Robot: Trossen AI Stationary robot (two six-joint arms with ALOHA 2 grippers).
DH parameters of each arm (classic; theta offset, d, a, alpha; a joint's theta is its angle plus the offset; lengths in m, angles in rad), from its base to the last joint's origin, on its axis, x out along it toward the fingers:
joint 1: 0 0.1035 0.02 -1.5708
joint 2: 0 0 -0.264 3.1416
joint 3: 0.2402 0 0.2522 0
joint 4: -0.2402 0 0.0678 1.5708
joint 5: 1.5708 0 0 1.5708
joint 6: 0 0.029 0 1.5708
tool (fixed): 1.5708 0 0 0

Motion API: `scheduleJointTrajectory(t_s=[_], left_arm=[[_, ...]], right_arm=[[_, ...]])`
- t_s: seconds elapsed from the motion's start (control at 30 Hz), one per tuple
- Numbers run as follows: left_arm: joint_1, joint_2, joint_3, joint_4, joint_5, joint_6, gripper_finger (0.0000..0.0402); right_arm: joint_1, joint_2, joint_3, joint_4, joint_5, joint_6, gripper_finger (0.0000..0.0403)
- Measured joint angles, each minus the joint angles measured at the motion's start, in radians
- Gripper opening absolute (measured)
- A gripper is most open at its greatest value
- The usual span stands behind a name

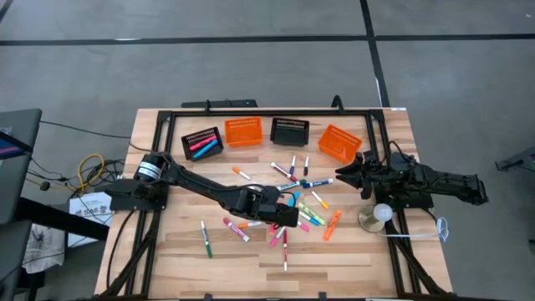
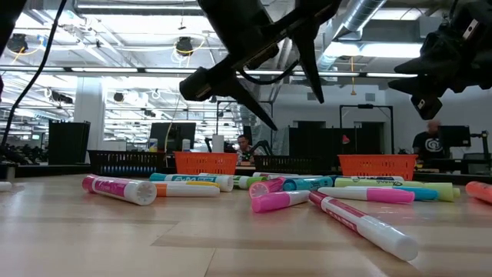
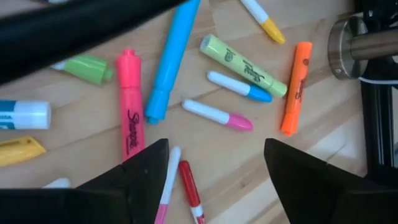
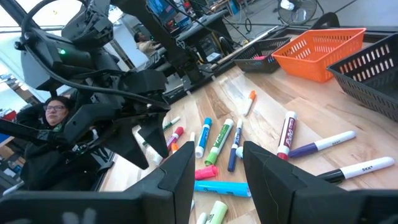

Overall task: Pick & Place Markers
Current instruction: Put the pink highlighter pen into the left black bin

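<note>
Many markers (image 1: 297, 205) lie flat and scattered on the middle of the wooden table (image 1: 167, 251). In the left wrist view I see a pink one (image 3: 129, 99), a blue one (image 3: 171, 56), a yellow-green one (image 3: 242, 65), an orange one (image 3: 295, 87) and a white one with a pink cap (image 3: 217, 115). My left gripper (image 1: 288, 216) (image 3: 214, 171) hangs open just above this heap, slanting down, fingertips clear of the table (image 2: 297, 114), nothing between them. My right gripper (image 1: 341, 177) (image 4: 214, 168) waits at the table's right side, pointing level toward the markers, open and holding nothing.
Four slotted baskets stand along the far edge: black (image 1: 202, 144) with a few markers inside, orange (image 1: 243, 131), black (image 1: 290, 131), orange (image 1: 340, 142). A round metal stand with a white ball (image 1: 376, 217) sits near the right arm. Bare wood lies at the near side.
</note>
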Motion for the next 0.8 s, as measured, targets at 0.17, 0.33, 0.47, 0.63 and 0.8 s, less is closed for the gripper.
scheduleJointTrajectory(t_s=[0.17,0.33,0.47,0.63,0.8], left_arm=[[0.012,0.0,-0.032,-0.01,-0.002,0.016,0.0266],[0.026,0.0,-0.06,-0.011,-0.002,0.015,0.0265],[0.042,0.01,-0.07,-0.003,-0.006,0.014,0.0266],[0.044,0.033,-0.069,0.002,0.0,0.008,0.0265],[0.031,0.069,-0.063,0.011,0.005,0.002,0.0266]], right_arm=[[0.0,0.0,0.0,0.0,0.0,-0.002,0.0125],[0.0,0.0,0.0,0.0,0.002,-0.003,0.0125],[0.0,0.0,0.0,0.0,0.003,-0.003,0.0125],[0.0,0.0,0.0,0.005,0.003,-0.002,0.0125],[0.0,0.002,0.0,0.008,0.003,-0.001,0.0125]])
